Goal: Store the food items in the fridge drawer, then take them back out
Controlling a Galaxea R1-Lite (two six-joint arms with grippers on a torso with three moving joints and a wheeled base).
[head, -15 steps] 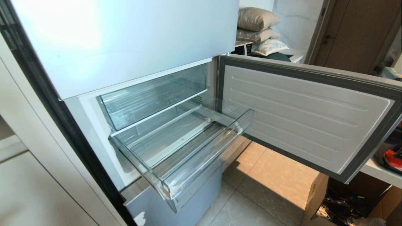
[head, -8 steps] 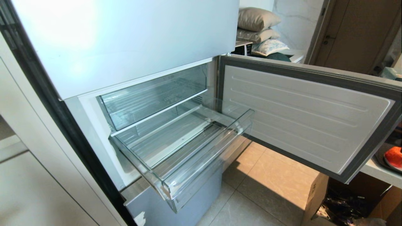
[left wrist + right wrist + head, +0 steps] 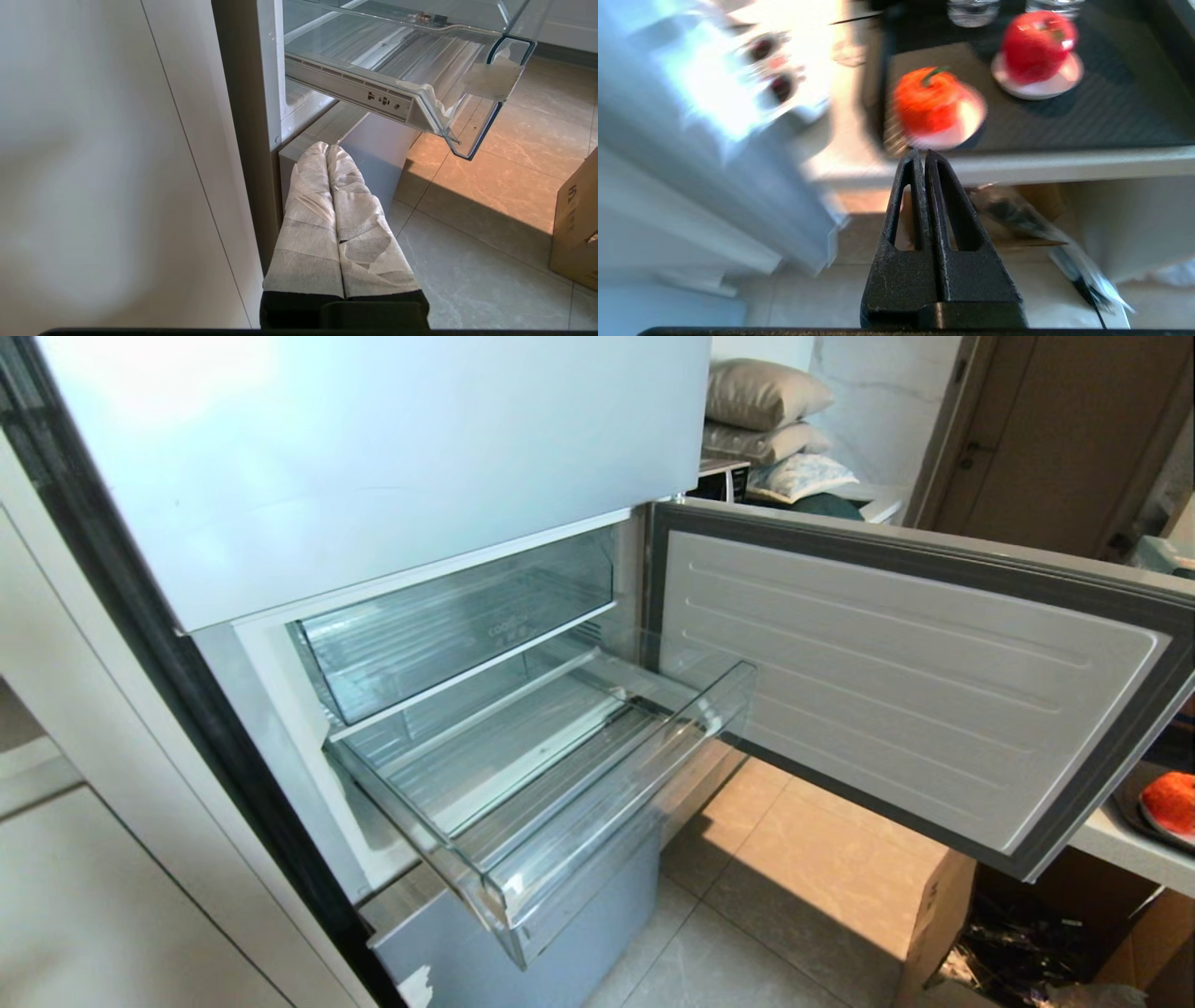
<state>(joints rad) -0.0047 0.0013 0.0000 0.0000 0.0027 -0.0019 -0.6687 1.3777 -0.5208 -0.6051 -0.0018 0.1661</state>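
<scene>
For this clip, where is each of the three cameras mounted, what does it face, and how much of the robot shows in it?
Head view: high on the robot, looking down at the pulled-out fridge drawer and open door; no arm shows.
Left wrist view: low beside the fridge, facing the drawer's underside; the shut left pincer shows.
Right wrist view: aimed at a dark tray holding the orange-red fruit and a red apple; the shut, empty right pincer shows.
Shared: head and left wrist see the drawer; head and right wrist see the fruit.
</scene>
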